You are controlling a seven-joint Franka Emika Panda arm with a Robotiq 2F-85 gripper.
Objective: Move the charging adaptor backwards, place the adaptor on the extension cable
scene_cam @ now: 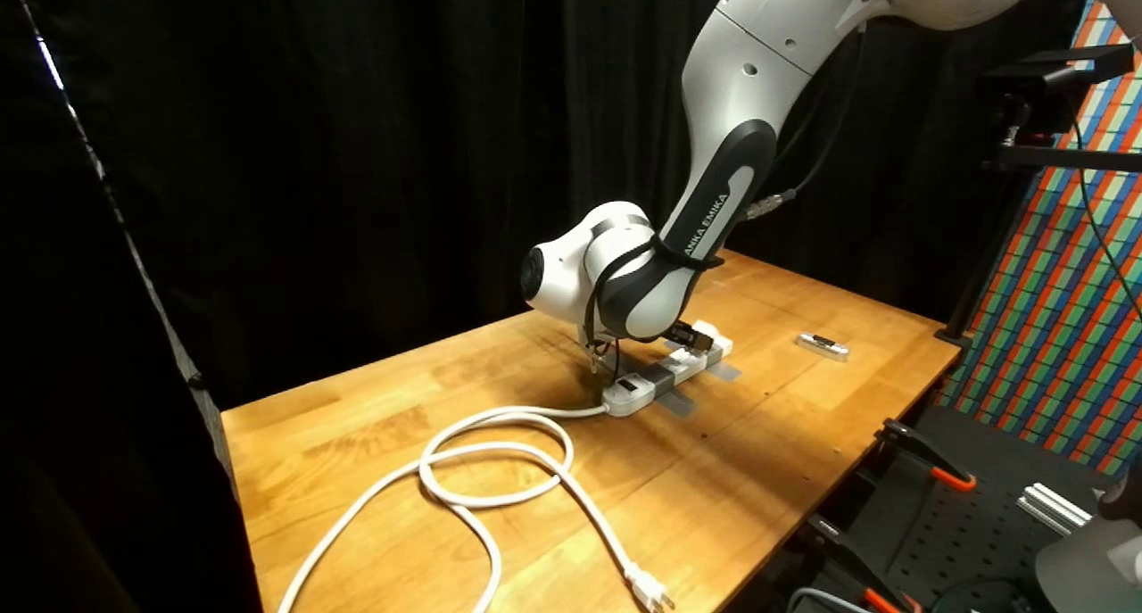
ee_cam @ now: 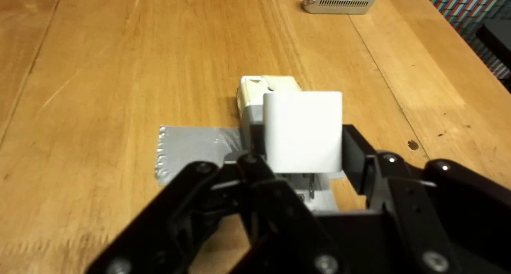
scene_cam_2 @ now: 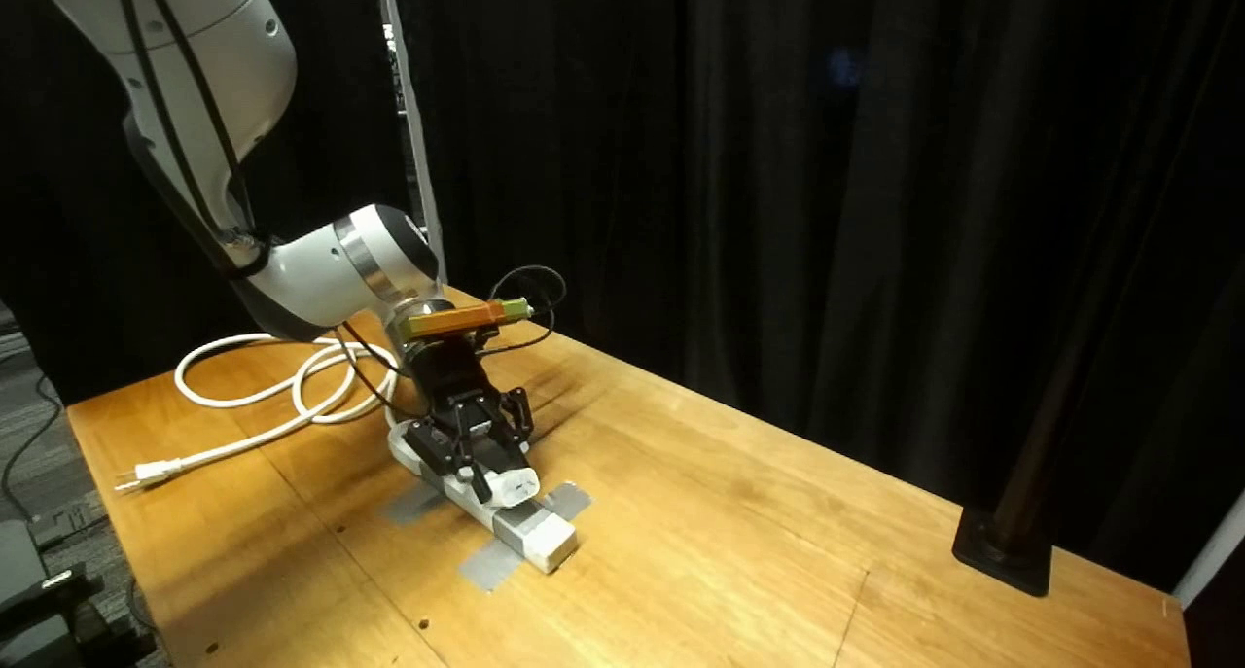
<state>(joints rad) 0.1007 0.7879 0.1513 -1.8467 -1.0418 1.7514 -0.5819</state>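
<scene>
Charging adaptor clasped in pincer, prongs showing, over extension cable taped to wooden table

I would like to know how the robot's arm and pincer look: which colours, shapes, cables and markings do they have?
The arm is white and rounded, with a dark panel whose visible lettering reads "ANKA EMIKA", and black cables alongside. An orange and green bar sits above the black pincer, which has jointed links and shiny screws.
</scene>
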